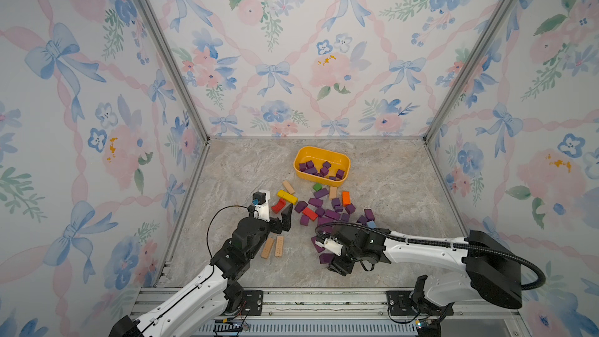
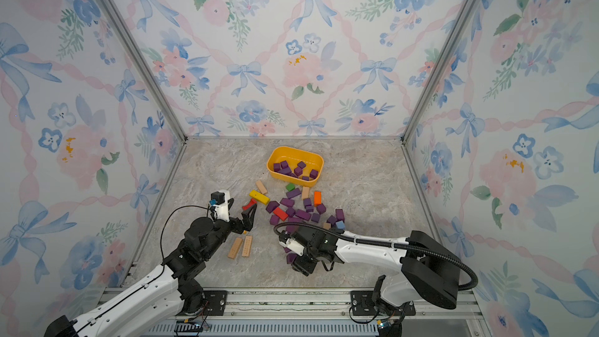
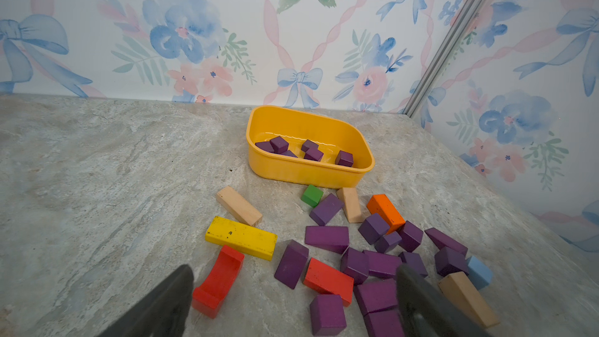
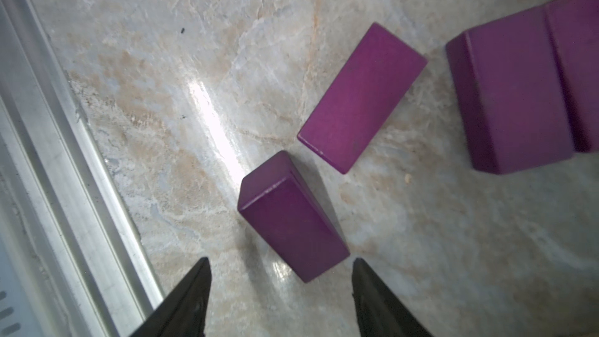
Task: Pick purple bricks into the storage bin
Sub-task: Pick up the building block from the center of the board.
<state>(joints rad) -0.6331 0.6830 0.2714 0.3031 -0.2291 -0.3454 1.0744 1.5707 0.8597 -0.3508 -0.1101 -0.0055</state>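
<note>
Storage bin [image 1: 324,181] sits toward the far edge of the bench [image 1: 405,196], about midway across. Inside it we see a jumble of purple bricks [image 1: 310,165].

More loose purple bricks [image 1: 315,202] lie mid-bench, on the near side of the bin. They are mixed with a green cube [image 3: 311,195], an orange block [image 3: 385,210], a red bar [image 3: 329,282], a yellow bar [image 3: 241,238] and a red arch [image 3: 218,282]. Two tan bars [image 1: 273,247] lie side by side nearer the near edge.

Left jaws: spread wide, nothing between them. They hang over the left fringe of the heap, one tip just beside the red arch.

Right jaws: toward the near edge, pointed down at the bench, parted and gripping nothing. One purple brick [image 4: 291,218] lies on the bench with its end reaching toward the gap between the tips. One tip stands just beside its corner, and we cannot tell whether it touches. The other tip stands clear. A second purple brick [image 4: 359,98] lies flat just beyond, apart from the first.
</note>
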